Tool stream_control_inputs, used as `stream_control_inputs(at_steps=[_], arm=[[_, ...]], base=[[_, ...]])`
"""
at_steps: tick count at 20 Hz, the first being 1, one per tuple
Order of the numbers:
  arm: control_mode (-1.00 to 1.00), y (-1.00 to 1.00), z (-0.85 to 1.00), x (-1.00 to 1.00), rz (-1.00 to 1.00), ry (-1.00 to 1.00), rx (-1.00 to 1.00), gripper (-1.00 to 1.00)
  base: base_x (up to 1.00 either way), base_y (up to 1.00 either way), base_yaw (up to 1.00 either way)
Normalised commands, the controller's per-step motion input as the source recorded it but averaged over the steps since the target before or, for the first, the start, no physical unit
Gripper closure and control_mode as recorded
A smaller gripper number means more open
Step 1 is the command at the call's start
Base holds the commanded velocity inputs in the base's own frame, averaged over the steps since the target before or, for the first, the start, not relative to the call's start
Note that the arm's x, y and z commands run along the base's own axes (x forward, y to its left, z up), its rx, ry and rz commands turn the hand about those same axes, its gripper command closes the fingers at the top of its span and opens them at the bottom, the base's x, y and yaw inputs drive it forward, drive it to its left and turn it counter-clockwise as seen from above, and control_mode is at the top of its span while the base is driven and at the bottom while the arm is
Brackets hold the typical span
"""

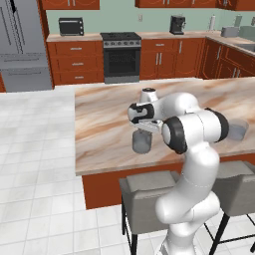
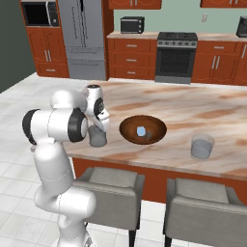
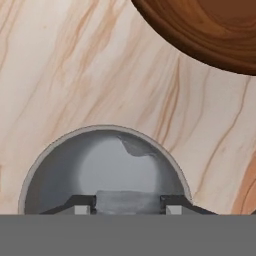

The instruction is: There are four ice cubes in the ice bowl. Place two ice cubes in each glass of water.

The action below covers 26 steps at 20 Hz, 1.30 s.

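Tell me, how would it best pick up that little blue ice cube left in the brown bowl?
Probably from straight above, pinching two opposite flat sides of the ice cube. It lies near the middle of the shallow bowl, whose raised rim blocks any sideways approach, while the open top leaves room for the pincer to descend. Right now the pincer hangs over the nearer glass.

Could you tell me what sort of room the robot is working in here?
A home kitchen, rendered in simulation. A black stove sits among red-brown cabinets, a steel fridge stands to the side, and a marble-topped island with grey stools carries a brown bowl and two tumblers.
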Motion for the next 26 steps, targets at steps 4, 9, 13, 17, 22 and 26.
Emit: stream_control_inputs(at_steps=[4,9,13,17,22,26], arm=[[-1.00,0.00,0.00,0.19,0.01,0.00,0.00,1.00],[-1.00,0.00,0.00,0.11,0.01,0.00,0.00,-1.00],[-1.00,0.00,0.00,0.15,0.01,0.00,0.00,-1.00],[-1.00,0.00,0.00,0.19,0.01,0.00,0.00,-1.00],[-1.00,0.00,0.00,0.15,0.01,0.00,0.00,-1.00],[-1.00,-0.01,0.13,-0.09,0.04,-0.07,0.05,-1.00]], base=[[0.00,0.00,0.00],[0.00,0.00,0.00],[0.00,0.00,0.00],[0.00,0.00,0.00],[0.00,0.00,0.00],[0.00,0.00,0.00]])
